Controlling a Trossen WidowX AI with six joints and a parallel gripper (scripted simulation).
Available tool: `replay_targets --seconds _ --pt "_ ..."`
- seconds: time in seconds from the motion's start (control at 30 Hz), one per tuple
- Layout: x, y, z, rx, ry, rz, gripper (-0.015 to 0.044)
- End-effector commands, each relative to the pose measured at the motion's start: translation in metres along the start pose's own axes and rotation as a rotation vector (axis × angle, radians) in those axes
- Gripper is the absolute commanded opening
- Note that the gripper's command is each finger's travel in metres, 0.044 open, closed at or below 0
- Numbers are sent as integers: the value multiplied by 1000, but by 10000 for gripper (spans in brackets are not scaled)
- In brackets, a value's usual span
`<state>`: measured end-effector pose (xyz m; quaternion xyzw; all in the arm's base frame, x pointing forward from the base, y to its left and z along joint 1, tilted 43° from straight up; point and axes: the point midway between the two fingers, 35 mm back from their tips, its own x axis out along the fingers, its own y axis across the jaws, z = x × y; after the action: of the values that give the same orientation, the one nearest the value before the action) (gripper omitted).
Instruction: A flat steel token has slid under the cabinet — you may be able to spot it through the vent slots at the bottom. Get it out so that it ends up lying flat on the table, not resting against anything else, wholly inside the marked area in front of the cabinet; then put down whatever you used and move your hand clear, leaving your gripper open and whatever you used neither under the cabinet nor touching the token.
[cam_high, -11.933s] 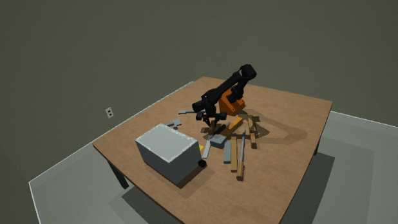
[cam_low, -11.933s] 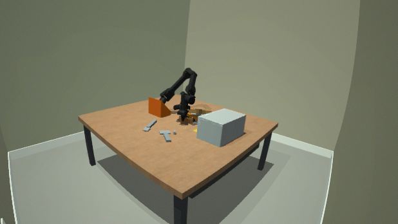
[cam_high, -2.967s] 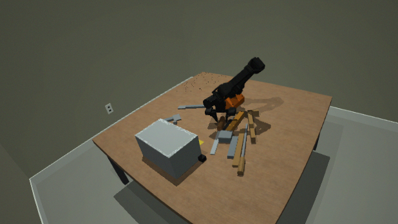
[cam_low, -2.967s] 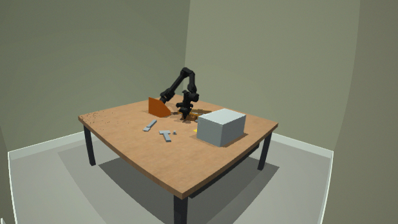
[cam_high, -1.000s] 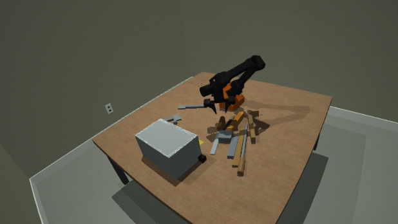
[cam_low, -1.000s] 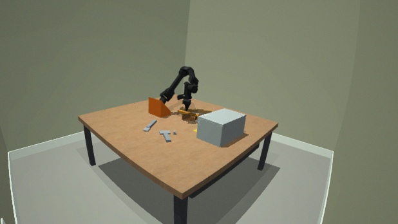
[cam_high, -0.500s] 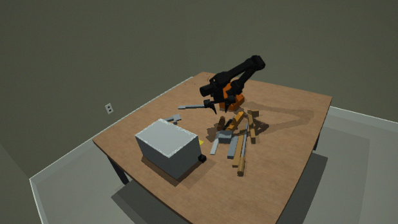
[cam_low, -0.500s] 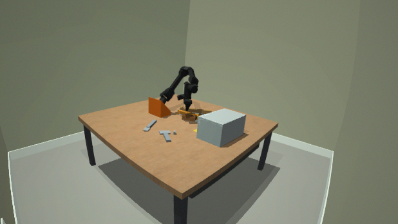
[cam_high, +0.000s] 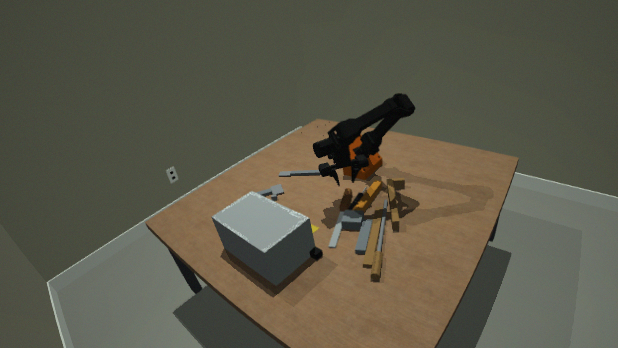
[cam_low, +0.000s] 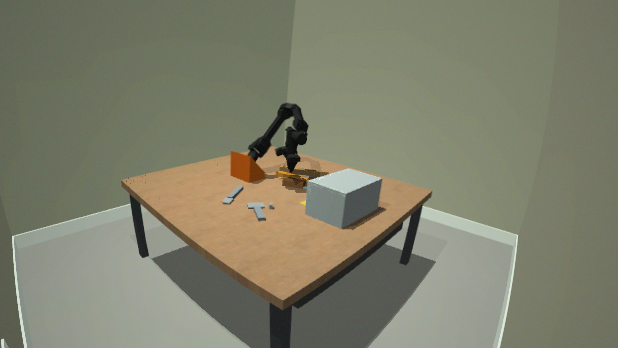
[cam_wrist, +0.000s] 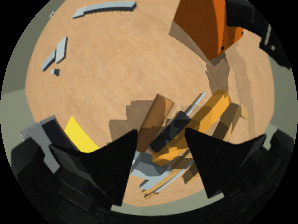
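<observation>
The grey cabinet (cam_high: 260, 220) (cam_low: 345, 192) stands on the table, with dark slots low on its front in the wrist view. The yellow marked area (cam_high: 314, 228) (cam_low: 303, 203) (cam_wrist: 80, 136) shows only in part beside it. The token is not visible. My gripper (cam_high: 346, 183) (cam_low: 291, 169) (cam_wrist: 161, 132) is open and empty, above the near end of a pile of tools. A brown handle (cam_high: 346, 198) (cam_wrist: 155, 117), a black handle (cam_wrist: 171, 131) and an orange bar (cam_high: 370, 196) (cam_wrist: 215, 112) lie there, partly over a grey block (cam_high: 352, 220).
Wooden and grey bars, including a rod with a wooden handle (cam_high: 376, 267), lie alongside the pile. A grey strip (cam_high: 305, 173) (cam_low: 233, 194) (cam_wrist: 107, 7), a grey T-shaped piece (cam_low: 257, 207) and a small grey block (cam_low: 271, 205) (cam_wrist: 55, 72) lie apart. A black knob (cam_high: 315, 253) is at the cabinet's corner.
</observation>
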<state>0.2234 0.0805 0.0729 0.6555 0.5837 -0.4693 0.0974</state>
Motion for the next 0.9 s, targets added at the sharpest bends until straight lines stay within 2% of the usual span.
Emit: replay_targets --seconds 0.0,0.87 --pt "0 0 0 -32 -3 1 270" --pt "0 0 0 -241 -3 1 270"
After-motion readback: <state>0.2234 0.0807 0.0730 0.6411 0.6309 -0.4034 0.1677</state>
